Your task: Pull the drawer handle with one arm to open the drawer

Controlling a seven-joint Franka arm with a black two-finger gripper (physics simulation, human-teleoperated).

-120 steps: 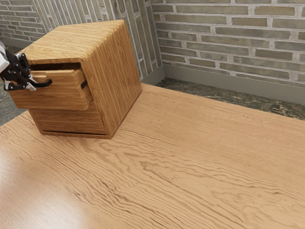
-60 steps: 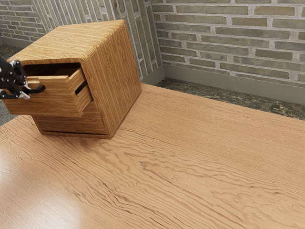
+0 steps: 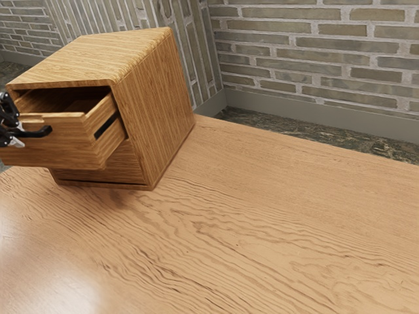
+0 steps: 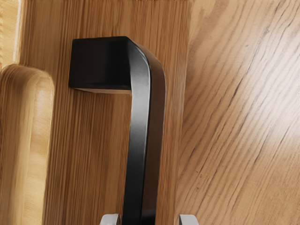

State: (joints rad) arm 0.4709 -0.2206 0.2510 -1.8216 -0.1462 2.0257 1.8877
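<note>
- At the exterior view's left edge, the black two-finger gripper (image 3: 13, 129) is clamped on the black bar handle (image 3: 36, 132), its jaws set narrow with the bar between them.
- Just ahead of the hand in the wrist view, the handle (image 4: 140, 140) runs down to the fingers, with a pale grey pad (image 4: 110, 219) at each side of it.
- Directly behind the handle is the front panel of the upper wooden drawer (image 3: 65, 140), to which the bar's bent end is fixed.
- The drawer stands partly pulled out toward the gripper, and its open hollow (image 3: 62, 101) shows behind the front panel, on the side away from the gripper.
- Beyond the drawer from the gripper, the box-shaped wooden cabinet (image 3: 147, 91) holds the drawer's rear end.
- Below the gripper's level, a lower drawer front (image 3: 98, 167) lies flush in the cabinet, overhung by the pulled-out drawer.
- Under the gripper and cabinet spreads the wood-grain table (image 3: 262, 229).
- Well away from the gripper, behind the cabinet, rises a grey brick wall (image 3: 314, 46).
</note>
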